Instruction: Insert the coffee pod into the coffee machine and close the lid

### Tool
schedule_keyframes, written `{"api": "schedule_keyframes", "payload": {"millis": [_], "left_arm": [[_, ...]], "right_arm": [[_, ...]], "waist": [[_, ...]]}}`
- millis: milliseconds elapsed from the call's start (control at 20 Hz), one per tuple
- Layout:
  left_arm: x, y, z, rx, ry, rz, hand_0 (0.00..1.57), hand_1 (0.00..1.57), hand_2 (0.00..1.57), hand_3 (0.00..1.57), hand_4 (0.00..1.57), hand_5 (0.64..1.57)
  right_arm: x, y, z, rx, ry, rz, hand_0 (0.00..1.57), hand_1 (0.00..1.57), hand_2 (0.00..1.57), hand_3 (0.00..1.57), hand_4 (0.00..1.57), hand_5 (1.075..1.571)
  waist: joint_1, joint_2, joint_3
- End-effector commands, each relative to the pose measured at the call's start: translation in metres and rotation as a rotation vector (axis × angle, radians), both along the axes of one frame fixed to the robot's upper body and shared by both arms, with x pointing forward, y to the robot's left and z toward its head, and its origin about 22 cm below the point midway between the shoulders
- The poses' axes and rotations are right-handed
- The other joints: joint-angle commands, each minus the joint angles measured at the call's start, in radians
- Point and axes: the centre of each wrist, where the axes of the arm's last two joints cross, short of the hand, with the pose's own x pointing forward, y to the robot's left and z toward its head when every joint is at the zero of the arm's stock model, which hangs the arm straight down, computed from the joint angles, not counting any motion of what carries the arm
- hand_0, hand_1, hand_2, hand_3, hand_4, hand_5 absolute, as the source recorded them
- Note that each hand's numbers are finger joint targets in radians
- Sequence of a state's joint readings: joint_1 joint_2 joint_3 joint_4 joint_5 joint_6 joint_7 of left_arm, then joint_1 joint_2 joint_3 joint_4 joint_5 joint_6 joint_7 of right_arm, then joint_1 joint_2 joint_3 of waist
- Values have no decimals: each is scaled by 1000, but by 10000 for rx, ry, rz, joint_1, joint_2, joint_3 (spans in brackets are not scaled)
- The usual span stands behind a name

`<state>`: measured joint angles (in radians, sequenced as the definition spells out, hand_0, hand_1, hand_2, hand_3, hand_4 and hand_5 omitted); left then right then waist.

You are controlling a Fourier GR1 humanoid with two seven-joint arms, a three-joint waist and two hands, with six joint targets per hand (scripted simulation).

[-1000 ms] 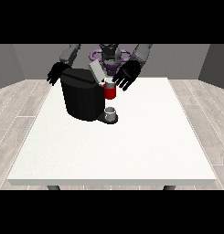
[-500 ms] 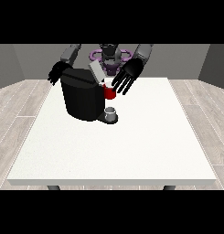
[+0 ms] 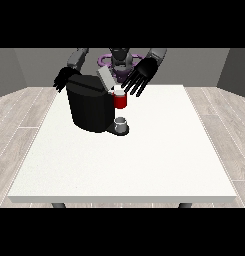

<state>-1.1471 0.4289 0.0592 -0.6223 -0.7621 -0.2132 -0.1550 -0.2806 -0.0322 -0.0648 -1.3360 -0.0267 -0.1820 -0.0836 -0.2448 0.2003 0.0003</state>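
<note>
Near the far edge of the bench [image 3: 144,165], toward its far-left corner, the coffee machine [image 3: 89,107] stood with its lid [image 3: 105,77] tilted up, not yet closed. The hand at the view's right [image 3: 140,76] had lifted and drawn back a touch over the last second, and it hung above the machine's brewing head [image 3: 120,100], fingers spread wide and holding nothing. No pod could be made out in those fingers. My read was that the pod had already gone in, though the slot itself was too small to check. The hand at the view's left [image 3: 62,80] stayed behind the machine's far side, fingers hanging relaxed. A small cup [image 3: 121,122] sat under the spout. Closing the lid looked like the step left.
</note>
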Motion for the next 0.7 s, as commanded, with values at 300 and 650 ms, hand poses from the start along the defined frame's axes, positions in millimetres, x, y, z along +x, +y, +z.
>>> {"api": "schedule_keyframes", "payload": {"millis": [300,650], "left_arm": [[-9,1,-65,-3035,1348,-142,0,0,0,0,0,1571],[-35,-13,-151,-7506,2632,-329,0,0,0,0,0,1571]], "right_arm": [[-25,-33,-35,331,1203,-961,0,0,0,0,405,1571],[-50,-73,-57,378,1974,-2140,0,0,0,0,370,1571]], "waist": [[1012,-1621,-9],[2254,-3097,-10]]}}
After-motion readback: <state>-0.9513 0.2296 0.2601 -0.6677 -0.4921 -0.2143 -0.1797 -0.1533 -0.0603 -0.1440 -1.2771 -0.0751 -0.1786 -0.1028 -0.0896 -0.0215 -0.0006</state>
